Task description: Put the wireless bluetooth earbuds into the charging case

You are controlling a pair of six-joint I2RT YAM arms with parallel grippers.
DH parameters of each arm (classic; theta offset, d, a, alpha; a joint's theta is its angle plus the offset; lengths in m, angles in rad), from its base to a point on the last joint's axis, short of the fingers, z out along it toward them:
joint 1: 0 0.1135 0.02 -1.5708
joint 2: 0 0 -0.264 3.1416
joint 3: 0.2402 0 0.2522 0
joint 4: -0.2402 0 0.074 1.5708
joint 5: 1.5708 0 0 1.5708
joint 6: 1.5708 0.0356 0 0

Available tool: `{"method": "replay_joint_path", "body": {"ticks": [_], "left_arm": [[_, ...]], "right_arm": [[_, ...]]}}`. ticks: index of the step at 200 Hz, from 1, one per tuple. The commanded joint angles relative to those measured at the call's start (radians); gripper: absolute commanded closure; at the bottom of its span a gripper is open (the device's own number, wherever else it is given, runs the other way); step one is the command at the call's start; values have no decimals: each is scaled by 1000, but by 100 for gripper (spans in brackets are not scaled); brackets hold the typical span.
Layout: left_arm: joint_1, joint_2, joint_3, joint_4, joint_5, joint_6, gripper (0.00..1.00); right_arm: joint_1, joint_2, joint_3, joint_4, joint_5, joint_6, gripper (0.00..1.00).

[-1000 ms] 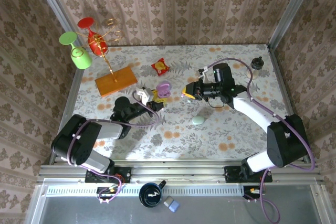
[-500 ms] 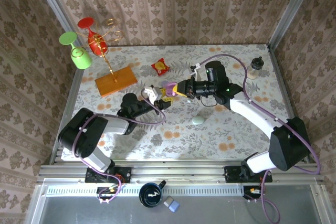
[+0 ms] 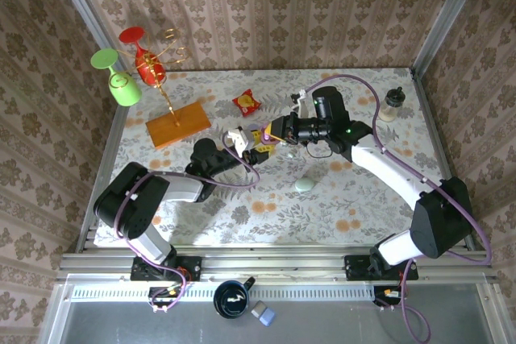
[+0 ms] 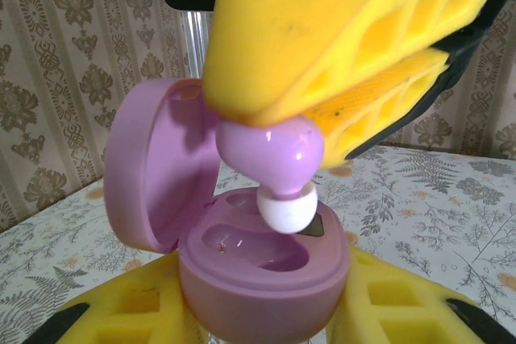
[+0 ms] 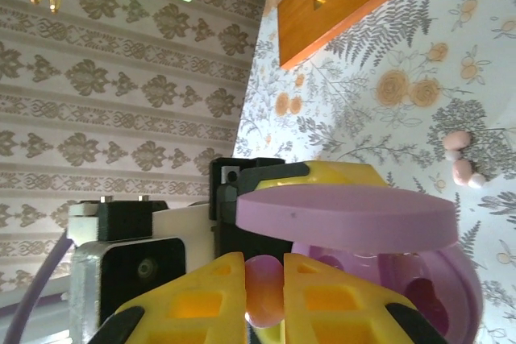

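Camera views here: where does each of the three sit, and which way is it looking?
Top external: fixed above and behind the arms, looking down at the floral table; both arms show, meeting mid-table.
Left wrist: on the left arm, facing along the left gripper, whose yellow fingers hold the open lilac charging case.
Right wrist: on the right arm, facing past the right gripper, shut on a lilac earbud, toward the wooden stand.
Shared: both wrist views show case and earbud, from opposite sides.
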Motion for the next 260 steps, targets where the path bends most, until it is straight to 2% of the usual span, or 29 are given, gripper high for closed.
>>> {"method": "replay_joint_path", "body": {"ticks": [1, 128, 197, 260], "left_arm": [[-4, 2, 22, 36, 10, 21, 69], [-4, 11, 35, 36, -5, 12, 69], [3, -14, 18, 36, -7, 14, 70], [11, -18, 8, 38, -10, 18, 70]], "right_arm": [[7, 14, 34, -43, 40, -42, 84], [29, 53, 40, -19, 18, -24, 84], [30, 23, 66, -154, 116, -118, 65], [29, -17, 77, -167, 126, -156, 61]]}}
